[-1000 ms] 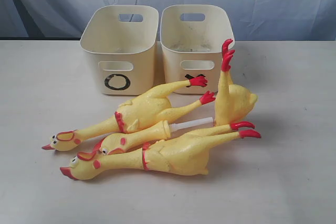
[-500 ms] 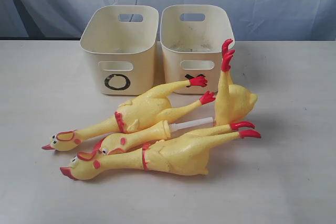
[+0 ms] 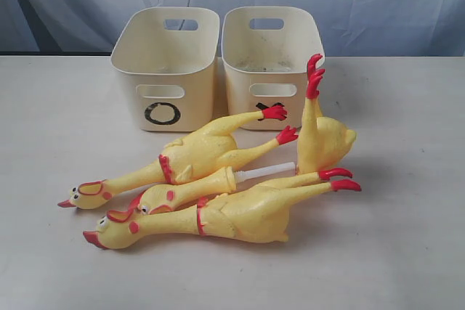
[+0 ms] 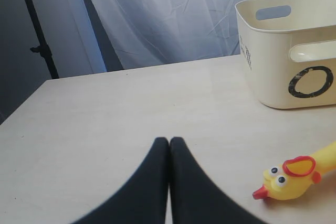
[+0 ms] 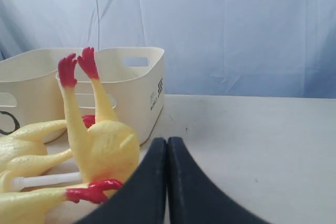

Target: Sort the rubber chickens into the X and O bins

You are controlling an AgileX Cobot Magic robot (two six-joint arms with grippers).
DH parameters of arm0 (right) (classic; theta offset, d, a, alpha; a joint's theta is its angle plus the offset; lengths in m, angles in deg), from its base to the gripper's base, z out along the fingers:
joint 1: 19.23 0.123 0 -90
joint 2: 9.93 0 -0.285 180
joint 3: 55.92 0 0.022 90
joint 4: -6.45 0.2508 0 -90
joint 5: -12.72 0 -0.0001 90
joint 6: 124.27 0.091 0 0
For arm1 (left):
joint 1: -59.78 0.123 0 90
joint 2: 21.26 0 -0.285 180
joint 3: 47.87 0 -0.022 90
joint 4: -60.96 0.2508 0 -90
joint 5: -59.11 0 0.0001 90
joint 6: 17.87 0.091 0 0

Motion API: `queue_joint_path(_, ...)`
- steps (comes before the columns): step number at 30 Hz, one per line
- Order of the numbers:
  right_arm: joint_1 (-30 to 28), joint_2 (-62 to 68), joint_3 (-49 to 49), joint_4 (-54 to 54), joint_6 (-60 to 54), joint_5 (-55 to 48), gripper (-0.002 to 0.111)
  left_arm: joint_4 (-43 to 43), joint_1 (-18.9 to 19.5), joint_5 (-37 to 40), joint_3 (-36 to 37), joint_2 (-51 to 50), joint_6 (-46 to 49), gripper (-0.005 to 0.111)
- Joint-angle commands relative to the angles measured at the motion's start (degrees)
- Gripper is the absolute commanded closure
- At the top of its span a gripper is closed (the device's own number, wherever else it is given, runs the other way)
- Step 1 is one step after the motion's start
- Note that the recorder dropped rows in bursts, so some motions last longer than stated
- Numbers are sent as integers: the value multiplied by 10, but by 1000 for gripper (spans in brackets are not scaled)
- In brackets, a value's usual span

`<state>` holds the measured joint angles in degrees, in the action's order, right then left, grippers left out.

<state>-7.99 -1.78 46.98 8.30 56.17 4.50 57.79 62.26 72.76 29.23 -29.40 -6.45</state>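
The rubber chickens (image 3: 240, 215) look light, soft and squashy, with skin that is probably a little slick. A pinch on a thin neck or leg should therefore hold better than one on a fat belly. The headless body (image 5: 107, 148) stands feet-up just ahead of the right gripper (image 5: 167, 141), and a long chicken's head (image 4: 286, 179) lies close beside the left gripper (image 4: 169, 142). Both grippers have their fingers pressed together and hold nothing. The O bin (image 4: 268, 72) sits farther ahead of the left gripper, and the X bin (image 5: 142, 93) is beyond the headless body from the right gripper.
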Motion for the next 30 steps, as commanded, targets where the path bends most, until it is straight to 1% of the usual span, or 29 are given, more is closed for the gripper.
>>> queue_joint_path(1, 2, -4, -1, 1, -4, 18, 109, -3, 2, -4, 1, 4, -4, 107)
queue_joint_path(5, 2, -4, -1, 6, -4, 31, 109, -3, 2, -4, 1, 4, -4, 107)
queue_joint_path(9, 2, -4, -1, 19, -1, 72, 109, -3, 2, -4, 1, 4, -4, 107)
queue_joint_path(10, 2, -4, -1, 34, 3, 82, 109, -3, 2, -4, 1, 4, -4, 107)
queue_joint_path(12, 2, -4, -1, 109, 30, 92, 109, -3, 2, -4, 1, 4, -4, 107)
queue_joint_path(15, 2, -4, -1, 147, 31, 106, 109, -3, 2, -4, 1, 4, -4, 107)
queue_joint_path(18, 2, -4, -1, 204, 43, 156, 109, -3, 2, -4, 1, 4, -4, 107)
queue_joint_path(19, 2, -4, -1, 207, 46, 160, 109, -3, 2, -4, 1, 4, -4, 107)
queue_joint_path(21, 2, -4, 18, 207, 60, 126, 109, -3, 2, -4, 1, 4, -4, 107)
queue_joint_path(23, 2, -4, 66, 206, 56, 54, 109, -3, 2, -4, 1, 4, -4, 107)
queue_joint_path(26, 2, 3, 136, 176, 50, -12, 109, -3, 2, -4, 1, 4, -4, 107)
queue_joint_path(30, 2, 75, 214, 164, -30, -118, 109, -3, 2, -4, 1, 4, -4, 107)
